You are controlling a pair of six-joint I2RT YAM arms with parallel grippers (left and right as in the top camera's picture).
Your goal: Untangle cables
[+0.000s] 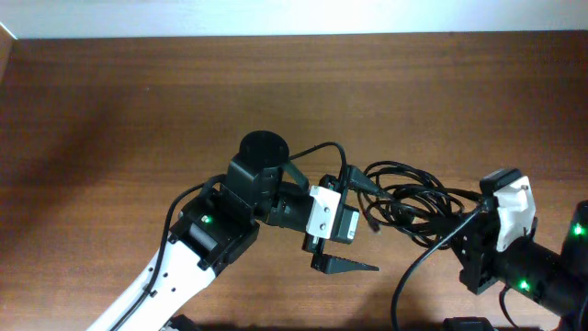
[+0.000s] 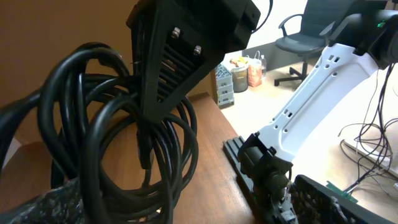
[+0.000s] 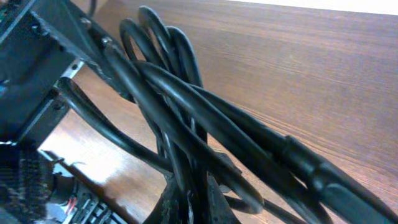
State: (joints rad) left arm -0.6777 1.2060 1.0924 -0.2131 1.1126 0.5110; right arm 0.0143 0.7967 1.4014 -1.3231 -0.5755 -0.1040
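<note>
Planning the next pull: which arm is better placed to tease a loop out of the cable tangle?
Left. The left pincer stands open beside the cables, free to take a loop. The right pincer is shut on the cables at their far end, anchoring them.

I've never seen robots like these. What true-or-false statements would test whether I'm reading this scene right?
1. The cables hang in one tangled bundle above the table. True.
2. The left gripper is clamped shut. False: its jaws stand wide open beside the bundle.
3. The right gripper is shut on the cables. True.
4. The table is white. False: it is brown wood.
</note>
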